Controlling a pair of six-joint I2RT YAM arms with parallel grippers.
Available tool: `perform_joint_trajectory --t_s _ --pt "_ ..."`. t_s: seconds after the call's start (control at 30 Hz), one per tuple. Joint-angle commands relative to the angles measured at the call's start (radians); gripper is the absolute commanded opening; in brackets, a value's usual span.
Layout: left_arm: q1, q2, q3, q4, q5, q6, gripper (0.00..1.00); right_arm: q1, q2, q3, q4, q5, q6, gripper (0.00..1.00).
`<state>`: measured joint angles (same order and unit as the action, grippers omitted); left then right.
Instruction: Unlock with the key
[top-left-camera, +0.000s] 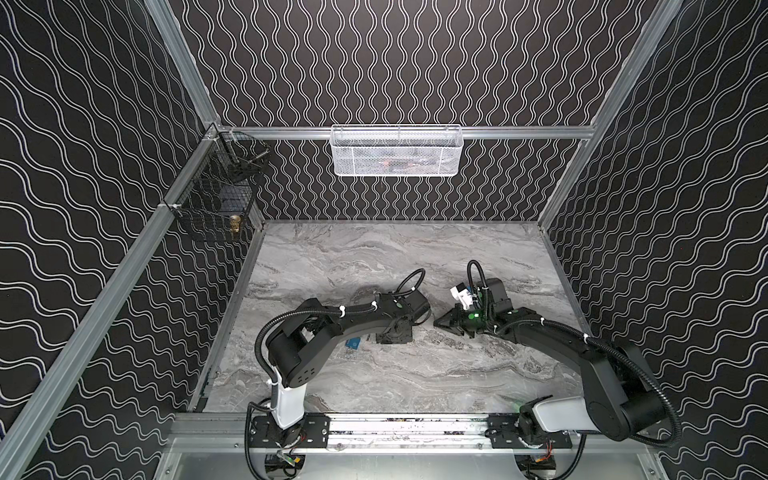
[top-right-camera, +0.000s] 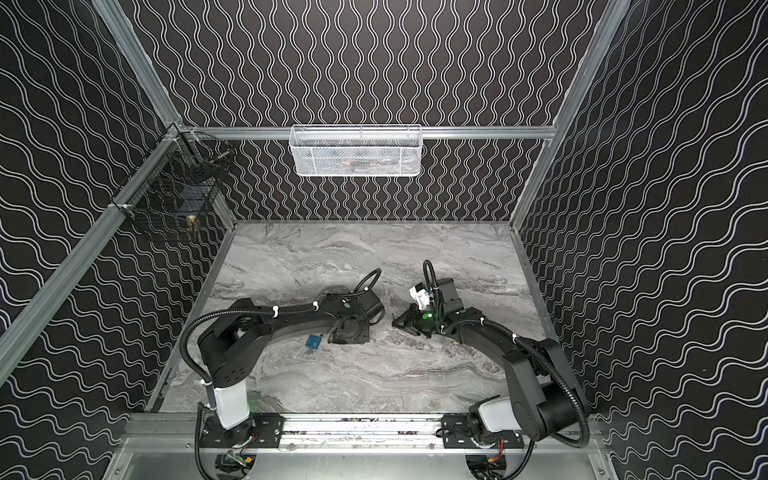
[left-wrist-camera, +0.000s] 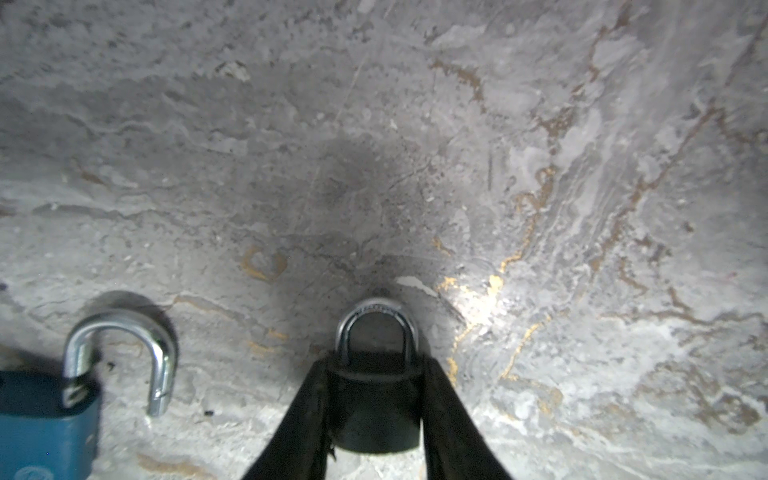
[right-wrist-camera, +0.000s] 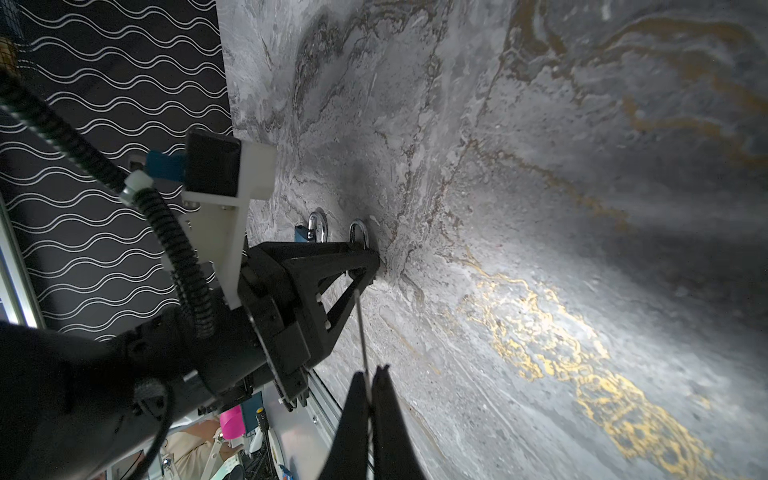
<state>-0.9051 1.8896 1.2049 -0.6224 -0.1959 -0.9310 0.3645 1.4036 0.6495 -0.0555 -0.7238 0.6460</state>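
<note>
Your left claw (left-wrist-camera: 375, 368) stands over the tabletop (left-wrist-camera: 582, 187) and has the black padlock (left-wrist-camera: 376, 419) between its fingers (left-wrist-camera: 307, 415). Both fingers lie against the sides of the lock's body, so the claw holds it. The silver shackle (left-wrist-camera: 376, 309) of this lock appears seated in the body with both legs. It points away from the claw.

Just beside it lies a blue padlock (left-wrist-camera: 45, 424). Its open shackle (left-wrist-camera: 160, 357) has one leg free of the body. In a top view you find the blue padlock (top-left-camera: 353, 344) on the tabletop close to the left arm's wrist, which covers the black one.

Your right claw (right-wrist-camera: 370, 372) is pressed narrow on the key (right-wrist-camera: 361, 328). You see the key only from its thin edge, as a bright line. It reaches from the fingertips toward the left claw and the underside of the black padlock. Whether its tip is inside the keyhole you cannot tell, because the left claw hides that place.
</note>
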Motion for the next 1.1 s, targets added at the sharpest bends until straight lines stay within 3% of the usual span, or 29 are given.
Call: perform_joint_trajectory --t_s 0.0,0.47,0.7,1.07 --pt "0.001 -0.018 -0.005 -0.006 0.033 0.004 0.27 0.002 -0.01 0.011 0.006 -0.009 -0.013 0.0" --pt "0.019 -0.272 -0.084 0.065 -0.086 -0.109 0.17 0.066 -0.076 0.018 -0.003 0.04 0.006 0.0" --pt "0.047 -0.383 -0.164 0.135 -0.1 -0.214 0.16 0.218 -0.09 -0.034 0.144 0.112 0.121 0.0" --pt "0.06 -0.468 -0.186 0.151 -0.091 -0.26 0.13 0.395 -0.031 -0.053 0.377 0.232 0.228 0.0"
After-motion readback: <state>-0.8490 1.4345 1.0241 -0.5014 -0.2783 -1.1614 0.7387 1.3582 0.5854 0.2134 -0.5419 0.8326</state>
